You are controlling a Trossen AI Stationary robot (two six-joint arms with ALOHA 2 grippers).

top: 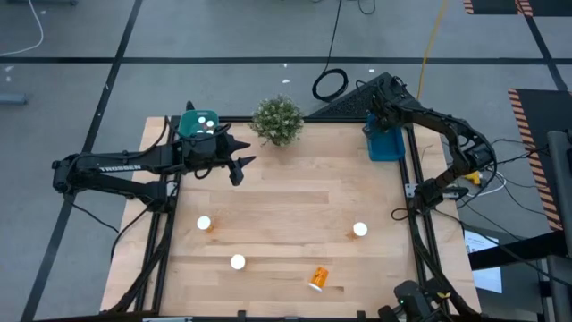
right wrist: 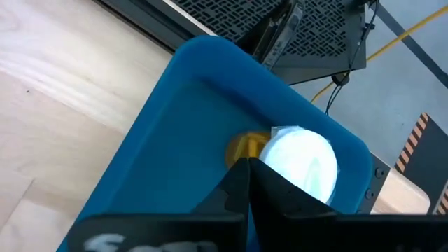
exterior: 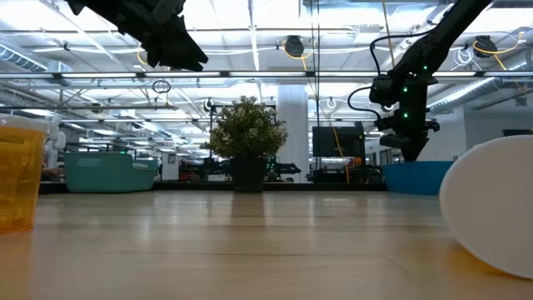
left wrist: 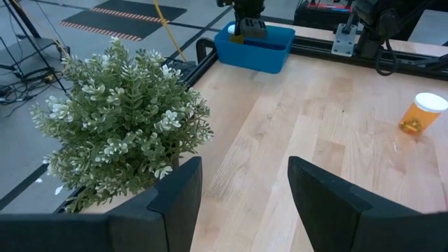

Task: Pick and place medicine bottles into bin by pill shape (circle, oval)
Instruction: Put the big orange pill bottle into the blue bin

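Three orange medicine bottles with white caps stand upright on the wooden table [top: 286, 192]: bottle [top: 205, 224], bottle [top: 237, 262] and bottle [top: 359, 230]. Another bottle [top: 318, 278] lies on its side near the front edge. My left gripper [top: 239, 165] hangs open above the table beside the teal bin [top: 189, 134], which holds white-capped bottles [top: 207, 121]. My right gripper [right wrist: 248, 168] is shut with nothing between its fingers, just above the blue bin [right wrist: 175, 119]. In that bin a bottle [right wrist: 297, 162] lies beyond the fingertips.
A potted plant [top: 277, 119] stands at the far edge between the two bins, close to my left gripper [left wrist: 245, 203]. Black frame rails [top: 416, 206] run along the table's sides. The middle of the table between the bottles is bare wood.
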